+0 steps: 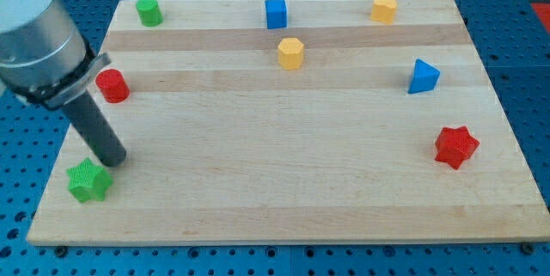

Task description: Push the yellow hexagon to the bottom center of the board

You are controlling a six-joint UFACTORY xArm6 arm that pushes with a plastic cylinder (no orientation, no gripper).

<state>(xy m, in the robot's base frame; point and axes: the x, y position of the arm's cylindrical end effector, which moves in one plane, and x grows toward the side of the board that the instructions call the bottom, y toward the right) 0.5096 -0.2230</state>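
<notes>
Currently my tip [114, 160] sits at lower left, just above the green star [89, 180], carrying nothing, having no jaws. Yellow hexagon [291, 53] lies upper centre, untouched. Approach step pending: tip must travel above it, then push downward to bottom centre.

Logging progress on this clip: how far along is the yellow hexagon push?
Nothing looks done: the yellow hexagon sits in the board's upper middle, far from the bottom centre. In hand: my tip is at the view's left, just above the green star, well away from the hexagon. Left: crossing to the hexagon's top side and pushing it toward the view's bottom.
</notes>
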